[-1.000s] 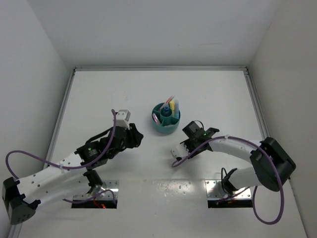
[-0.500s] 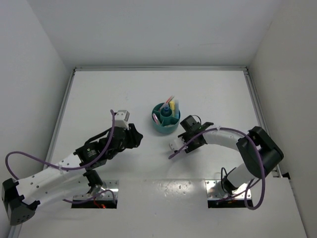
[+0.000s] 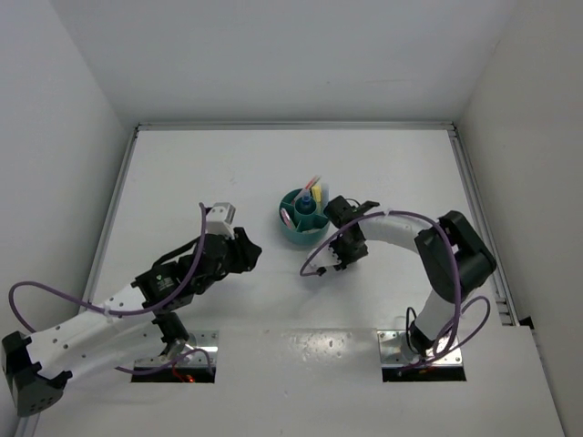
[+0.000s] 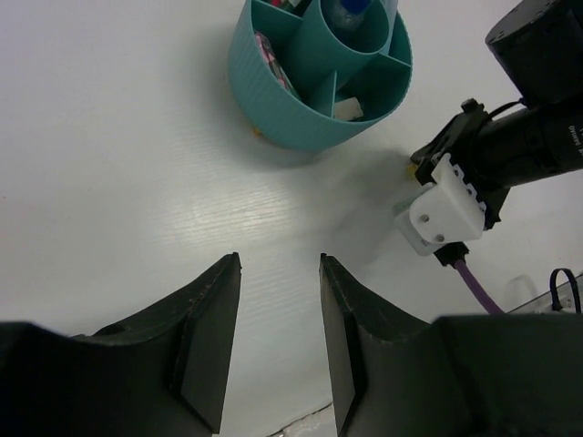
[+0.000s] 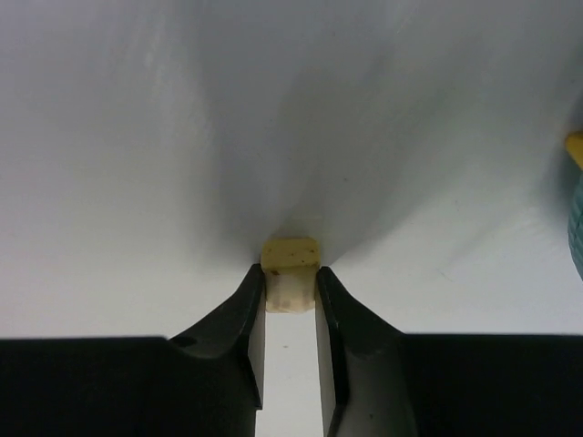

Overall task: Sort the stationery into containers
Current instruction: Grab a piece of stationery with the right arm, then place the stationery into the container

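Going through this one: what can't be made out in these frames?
Top view: the tan block is hidden under the right fingers; the items in the organiser are too small to name.
Left wrist view: the organiser's far compartments are cut off by the top edge.
Right wrist view: only a teal sliver of the organiser shows at the right edge; whether the block is off the table is unclear.

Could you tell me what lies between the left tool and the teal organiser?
Bare white table, in the left wrist view, save a small yellow bit at the foot of the teal organiser. The left tool is open.
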You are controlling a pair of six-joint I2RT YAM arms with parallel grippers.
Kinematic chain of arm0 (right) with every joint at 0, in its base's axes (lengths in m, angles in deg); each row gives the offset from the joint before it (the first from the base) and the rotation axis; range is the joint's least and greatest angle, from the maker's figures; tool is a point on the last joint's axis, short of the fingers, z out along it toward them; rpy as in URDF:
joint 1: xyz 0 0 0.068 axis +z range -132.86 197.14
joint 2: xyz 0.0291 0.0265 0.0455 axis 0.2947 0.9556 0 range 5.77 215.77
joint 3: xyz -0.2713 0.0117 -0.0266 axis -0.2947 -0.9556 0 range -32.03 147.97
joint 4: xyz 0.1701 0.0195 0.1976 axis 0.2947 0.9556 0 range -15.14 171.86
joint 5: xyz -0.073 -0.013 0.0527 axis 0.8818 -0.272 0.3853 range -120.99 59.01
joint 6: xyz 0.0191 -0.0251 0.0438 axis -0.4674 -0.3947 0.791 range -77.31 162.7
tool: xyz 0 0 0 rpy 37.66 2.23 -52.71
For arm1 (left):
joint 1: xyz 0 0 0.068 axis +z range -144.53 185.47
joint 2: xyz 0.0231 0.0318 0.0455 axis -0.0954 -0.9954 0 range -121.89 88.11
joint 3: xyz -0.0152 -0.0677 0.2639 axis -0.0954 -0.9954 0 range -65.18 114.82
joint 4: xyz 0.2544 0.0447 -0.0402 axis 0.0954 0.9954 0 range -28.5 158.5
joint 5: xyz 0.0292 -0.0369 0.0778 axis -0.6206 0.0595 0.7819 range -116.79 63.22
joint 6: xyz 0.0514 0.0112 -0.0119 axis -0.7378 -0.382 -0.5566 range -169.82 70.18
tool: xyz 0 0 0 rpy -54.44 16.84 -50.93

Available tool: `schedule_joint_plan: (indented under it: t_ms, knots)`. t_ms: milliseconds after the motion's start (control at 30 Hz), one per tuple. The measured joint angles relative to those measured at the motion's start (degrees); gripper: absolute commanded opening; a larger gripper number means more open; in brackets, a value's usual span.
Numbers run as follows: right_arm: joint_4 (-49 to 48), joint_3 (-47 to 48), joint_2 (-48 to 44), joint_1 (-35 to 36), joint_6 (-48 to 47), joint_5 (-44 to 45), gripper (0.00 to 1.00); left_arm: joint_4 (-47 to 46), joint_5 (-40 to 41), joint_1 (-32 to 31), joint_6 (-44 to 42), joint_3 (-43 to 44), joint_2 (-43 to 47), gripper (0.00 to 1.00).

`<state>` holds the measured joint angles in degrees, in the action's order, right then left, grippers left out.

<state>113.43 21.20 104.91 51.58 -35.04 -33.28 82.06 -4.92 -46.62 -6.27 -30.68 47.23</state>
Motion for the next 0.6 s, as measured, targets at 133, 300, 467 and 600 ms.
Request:
schedule_joint_plan:
  t_ms: [133, 300, 467, 600]
  knots:
    - [1.18, 0.44, -4.22, -0.07, 6.19, -4.79, 0.01, -0.02, 0.07, 0.0, 0.0, -0.02, 0.13, 0.46]
    - [0.15, 10.29, -11.63, 0.31, 21.27, -9.29, 0.0, -0.04, 0.35, 0.0, -0.04, -0.04, -1.49, 0.46]
    - [-2.86, 18.38, -12.35, 0.66, 33.31, -11.3, 0.0, 0.17, 0.39, 0.0, -0.35, -0.02, -3.65, 0.46]
    - [-3.74, 20.31, -8.24, 1.03, 37.7, -11.19, 0.0, 0.15, 0.42, 0.0, -0.7, -0.02, -3.56, 0.46]
